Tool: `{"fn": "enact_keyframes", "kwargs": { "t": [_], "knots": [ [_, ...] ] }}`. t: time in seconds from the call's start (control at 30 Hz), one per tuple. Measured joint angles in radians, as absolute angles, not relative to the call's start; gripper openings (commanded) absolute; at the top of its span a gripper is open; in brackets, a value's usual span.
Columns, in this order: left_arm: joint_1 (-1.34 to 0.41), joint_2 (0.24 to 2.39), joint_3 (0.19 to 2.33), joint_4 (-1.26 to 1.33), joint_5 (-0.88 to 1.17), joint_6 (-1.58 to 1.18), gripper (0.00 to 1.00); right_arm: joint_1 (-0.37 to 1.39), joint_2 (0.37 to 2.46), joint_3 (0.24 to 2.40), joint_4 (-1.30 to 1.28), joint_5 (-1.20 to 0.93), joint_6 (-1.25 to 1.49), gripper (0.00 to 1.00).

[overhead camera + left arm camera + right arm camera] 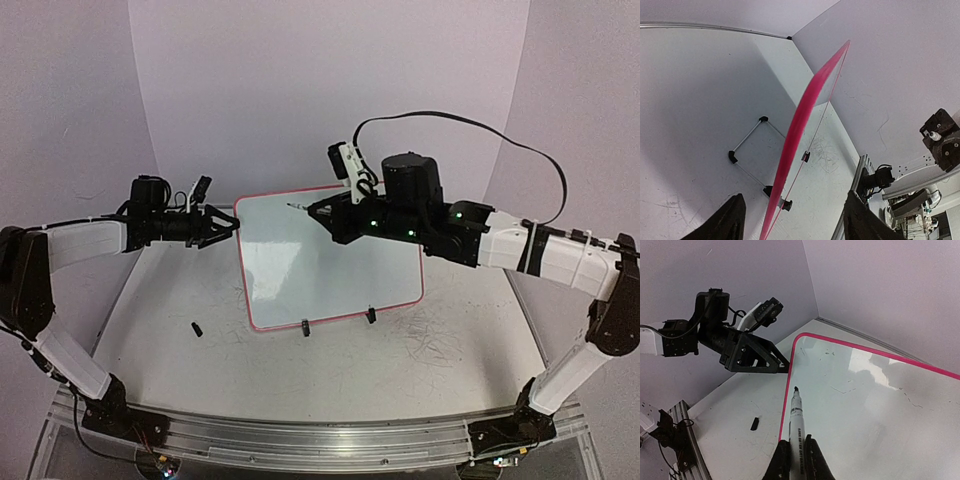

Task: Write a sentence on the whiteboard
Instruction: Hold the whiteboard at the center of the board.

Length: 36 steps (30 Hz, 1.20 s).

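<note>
Left arm (85, 243) and right arm (560, 258) show white shells, black joints and a looping black cable (480, 122).

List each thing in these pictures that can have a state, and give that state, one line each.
whiteboard: standing tilted on its stand, blank but for faint smudges.
left gripper: open, jaws either side of the whiteboard's left rim.
right gripper: shut on the marker.
marker: uncapped, tip pointing at the whiteboard's upper left.
small black piece: lying loose on the table.
</note>
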State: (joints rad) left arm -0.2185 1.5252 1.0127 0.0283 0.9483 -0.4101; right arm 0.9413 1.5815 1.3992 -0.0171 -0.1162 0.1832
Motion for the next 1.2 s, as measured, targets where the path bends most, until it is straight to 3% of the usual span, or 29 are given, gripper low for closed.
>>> {"fn": "enact_keyframes", "kwargs": {
  "t": [0.2, 0.57, 1.2],
  "knots": [
    [-0.206, 1.542, 1.032, 0.052, 0.986, -0.365, 0.46, 0.963, 1.653, 1.479, -0.028, -0.093, 0.157, 0.0],
    [-0.194, 1.596, 1.064, 0.074, 1.044, -0.342, 0.37, 1.033, 1.869, 1.721, -0.138, 0.039, 0.076, 0.0],
    [-0.189, 1.643, 1.109, 0.081, 1.081, -0.295, 0.09, 1.045, 1.997, 1.895, -0.203, 0.112, 0.044, 0.0]
  ]
}}
